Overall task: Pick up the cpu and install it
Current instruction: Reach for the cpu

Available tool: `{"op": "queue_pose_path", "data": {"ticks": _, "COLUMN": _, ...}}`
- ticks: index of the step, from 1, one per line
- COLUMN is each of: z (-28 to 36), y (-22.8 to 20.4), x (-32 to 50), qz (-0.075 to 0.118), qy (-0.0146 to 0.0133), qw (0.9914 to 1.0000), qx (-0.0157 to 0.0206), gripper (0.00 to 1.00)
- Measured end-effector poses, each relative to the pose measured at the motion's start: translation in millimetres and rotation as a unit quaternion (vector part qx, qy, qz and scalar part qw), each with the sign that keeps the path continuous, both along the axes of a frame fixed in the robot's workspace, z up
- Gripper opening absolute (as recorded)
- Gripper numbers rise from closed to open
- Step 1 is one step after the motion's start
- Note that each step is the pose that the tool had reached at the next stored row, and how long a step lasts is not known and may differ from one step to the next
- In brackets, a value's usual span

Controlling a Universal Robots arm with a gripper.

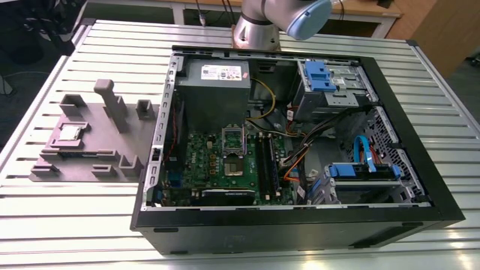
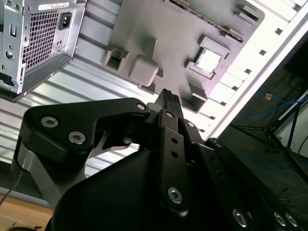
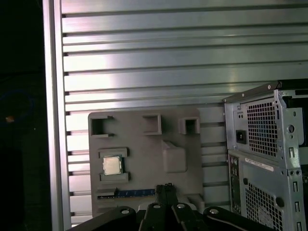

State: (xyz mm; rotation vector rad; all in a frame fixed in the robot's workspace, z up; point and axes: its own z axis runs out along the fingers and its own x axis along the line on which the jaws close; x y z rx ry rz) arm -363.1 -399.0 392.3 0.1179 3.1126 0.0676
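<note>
The cpu (image 1: pixel 71 133) is a small silver square lying flat in a recess of the grey-mauve tray (image 1: pixel 90 160), at the exterior view's left. It also shows in both wrist views, cpu (image 3: pixel 111 165) and cpu (image 2: pixel 209 60), sitting between low blocks of the tray (image 3: pixel 144 144). My gripper (image 3: pixel 164 188) hangs well above the tray, off to one side of the cpu and touching nothing. Its fingers are shut together with nothing between them, as the gripper (image 2: pixel 169 95) also shows. The metal socket frame (image 1: pixel 234 147) stands open on the green motherboard inside the case.
The open black computer case (image 1: pixel 300 140) lies beside the tray on a ribbed aluminium table (image 1: pixel 90 225). Its perforated rear panel (image 3: pixel 264 159) is near the tray. Tall upright blocks (image 1: pixel 112 104) rise from the tray. The arm's base (image 1: pixel 259 28) stands behind the case.
</note>
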Motion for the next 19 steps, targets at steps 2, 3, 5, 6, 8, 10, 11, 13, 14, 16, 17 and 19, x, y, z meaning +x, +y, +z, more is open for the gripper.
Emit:
{"op": "queue_pose_path", "data": {"ticks": 2, "z": 0.0, "y": 0.0, "x": -0.5, "qz": 0.0, "qy": 0.0, "qw": 1.0, "qx": 0.0, "gripper": 0.11}}
{"op": "queue_pose_path", "data": {"ticks": 3, "z": 0.0, "y": 0.0, "x": -0.8, "qz": 0.0, "qy": 0.0, "qw": 1.0, "qx": 0.0, "gripper": 0.11}}
{"op": "queue_pose_path", "data": {"ticks": 5, "z": 0.0, "y": 0.0, "x": -0.9, "qz": 0.0, "qy": 0.0, "qw": 1.0, "qx": 0.0, "gripper": 0.11}}
{"op": "queue_pose_path", "data": {"ticks": 6, "z": 0.0, "y": 0.0, "x": -0.9, "qz": 0.0, "qy": 0.0, "qw": 1.0, "qx": 0.0, "gripper": 0.11}}
{"op": "queue_pose_path", "data": {"ticks": 8, "z": 0.0, "y": 0.0, "x": -1.8, "qz": 0.0, "qy": 0.0, "qw": 1.0, "qx": 0.0, "gripper": 0.11}}
{"op": "queue_pose_path", "data": {"ticks": 10, "z": 0.0, "y": 0.0, "x": -2.9, "qz": 0.0, "qy": 0.0, "qw": 1.0, "qx": 0.0, "gripper": 0.11}}
{"op": "queue_pose_path", "data": {"ticks": 11, "z": 0.0, "y": 0.0, "x": -3.6, "qz": 0.0, "qy": 0.0, "qw": 1.0, "qx": 0.0, "gripper": 0.11}}
{"op": "queue_pose_path", "data": {"ticks": 13, "z": 0.0, "y": 0.0, "x": -4.3, "qz": 0.0, "qy": 0.0, "qw": 1.0, "qx": 0.0, "gripper": 0.11}}
{"op": "queue_pose_path", "data": {"ticks": 14, "z": 0.0, "y": 0.0, "x": -4.4, "qz": 0.0, "qy": 0.0, "qw": 1.0, "qx": 0.0, "gripper": 0.11}}
{"op": "queue_pose_path", "data": {"ticks": 16, "z": 0.0, "y": 0.0, "x": -4.7, "qz": 0.0, "qy": 0.0, "qw": 1.0, "qx": 0.0, "gripper": 0.11}}
{"op": "queue_pose_path", "data": {"ticks": 17, "z": 0.0, "y": 0.0, "x": -4.7, "qz": 0.0, "qy": 0.0, "qw": 1.0, "qx": 0.0, "gripper": 0.11}}
{"op": "queue_pose_path", "data": {"ticks": 19, "z": 0.0, "y": 0.0, "x": -4.7, "qz": 0.0, "qy": 0.0, "qw": 1.0, "qx": 0.0, "gripper": 0.11}}
